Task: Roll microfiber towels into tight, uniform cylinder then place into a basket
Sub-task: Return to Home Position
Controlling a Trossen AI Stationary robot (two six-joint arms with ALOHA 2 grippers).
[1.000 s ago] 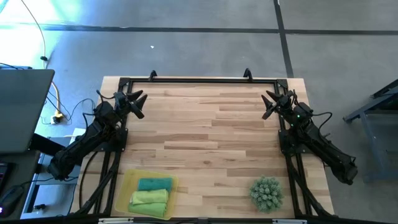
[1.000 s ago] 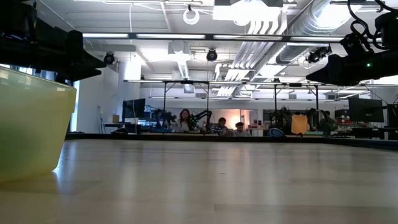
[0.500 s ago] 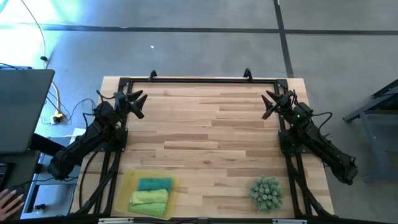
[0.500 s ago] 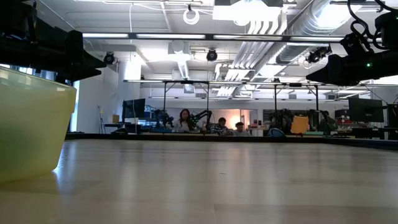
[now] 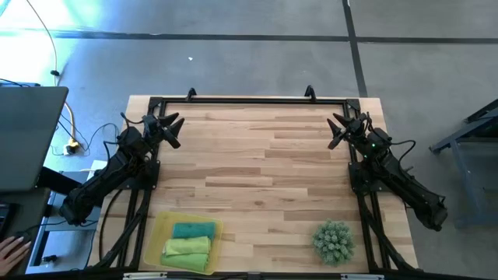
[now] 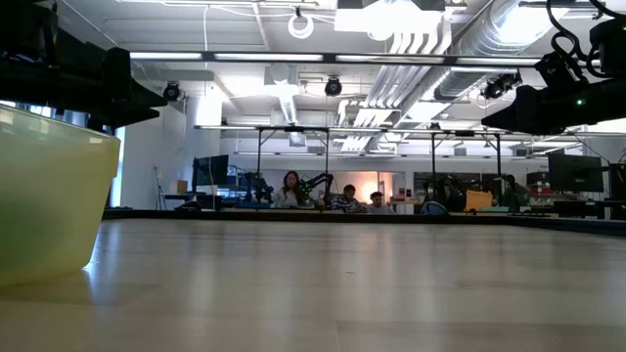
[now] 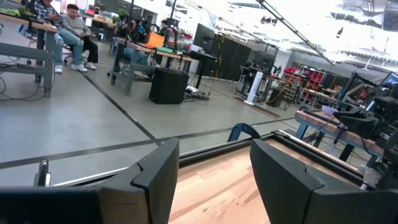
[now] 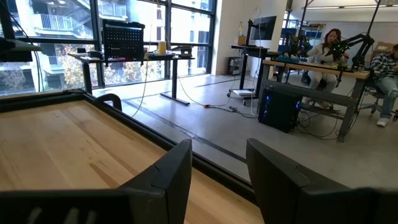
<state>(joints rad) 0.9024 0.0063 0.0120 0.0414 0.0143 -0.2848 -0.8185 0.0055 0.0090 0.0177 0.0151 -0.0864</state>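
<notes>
The translucent yellow basket (image 5: 185, 242) stands at the table's near left and holds a rolled blue towel (image 5: 192, 229) and rolled green towels (image 5: 187, 250). In the low view its wall (image 6: 49, 196) fills the left side. My left gripper (image 5: 173, 128) is at the far left, open and empty; its fingers (image 7: 214, 180) stand apart above the table's far edge. My right gripper (image 5: 336, 130) is at the far right, open and empty (image 8: 219, 174).
A round green plant-like ball (image 5: 334, 240) sits near the table's near right. A dark frame (image 5: 249, 99) runs along the table's far edge. A person's hand (image 5: 9, 250) shows beyond the table's left, near a laptop (image 5: 27, 136). People sit in the room behind.
Both arms have kept still. A person's hand has come into the high view beyond the table's left near corner.
</notes>
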